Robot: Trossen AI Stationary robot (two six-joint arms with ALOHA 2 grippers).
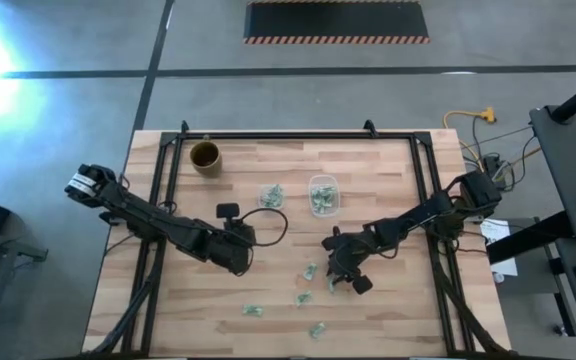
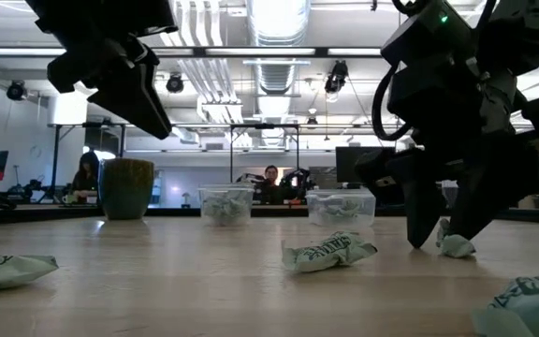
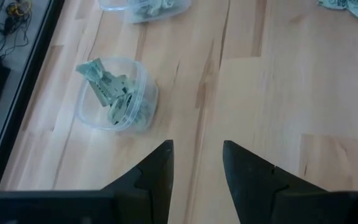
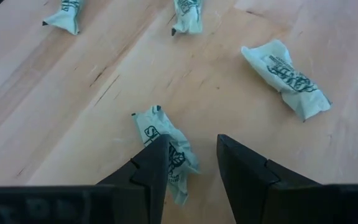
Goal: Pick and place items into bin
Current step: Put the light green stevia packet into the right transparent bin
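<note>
Your right gripper (image 4: 188,158) stands parted over a wrapper piece (image 4: 166,149) just by one finger — light, soft, crinkly — so pinch across its puffed middle.

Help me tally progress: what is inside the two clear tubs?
Each clear tub holds crumpled green-and-white wrappers. Their overlap hides the exact count.

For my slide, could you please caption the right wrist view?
Right pincer open over a green-and-white wrapper, three more scattered on the table.

Open-plan lab: exposed ceiling ducts (image 2: 279,23), seated people (image 2: 270,183), concrete floor (image 1: 68,100).
</note>
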